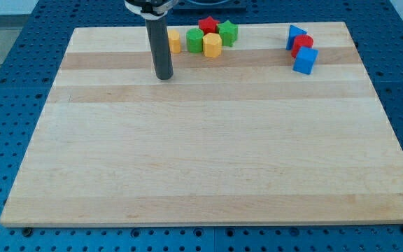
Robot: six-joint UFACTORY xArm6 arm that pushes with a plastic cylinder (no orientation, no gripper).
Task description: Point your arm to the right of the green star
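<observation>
The green star (227, 32) sits near the view's top, right end of a cluster with a red block (208, 26), a yellow hexagon-like block (212, 45), a green block (195, 40) and a yellow block (174, 40) partly hidden behind the rod. My tip (164, 75) rests on the board, to the left of and below this cluster, well to the left of the green star. It touches no block.
A blue triangle block (296, 35), a red block (302, 45) and a blue cube (305, 61) stand together at the view's top right. The wooden board (208, 161) lies on a blue perforated table.
</observation>
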